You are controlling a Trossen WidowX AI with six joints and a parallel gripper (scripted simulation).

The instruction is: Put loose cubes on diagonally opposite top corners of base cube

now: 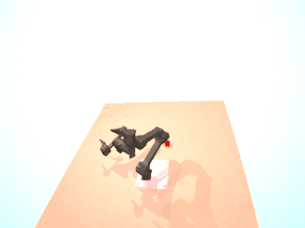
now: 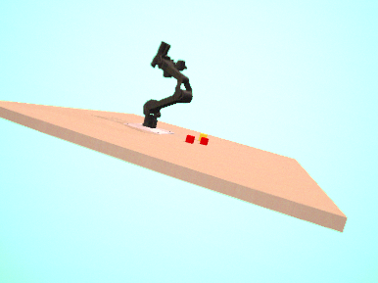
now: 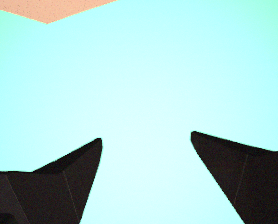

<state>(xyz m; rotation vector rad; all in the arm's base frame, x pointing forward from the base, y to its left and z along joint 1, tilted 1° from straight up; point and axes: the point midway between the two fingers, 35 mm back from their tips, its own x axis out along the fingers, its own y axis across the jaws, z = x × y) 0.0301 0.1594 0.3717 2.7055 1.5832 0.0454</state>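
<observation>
A red cube (image 2: 190,139) stands on the table in the exterior view. A second red cube (image 2: 204,141) stands to its right, in front of a yellow cube (image 2: 203,136) that it partly hides. In the top view one red cube (image 1: 167,143) shows beside the arm's elbow, and a sliver of red shows behind the arm. The yellow cube cannot be made out there. My gripper (image 3: 147,139) is open and empty in the wrist view. It is raised high above the table, away from the cubes, with only background between its fingers.
The arm's base stands on a white plate (image 1: 161,181) (image 2: 164,131) on the tan table (image 1: 221,149) (image 2: 255,165). The arm is folded back over its base, and its elbow hangs near the cubes in the top view. A table corner (image 3: 47,12) shows in the wrist view.
</observation>
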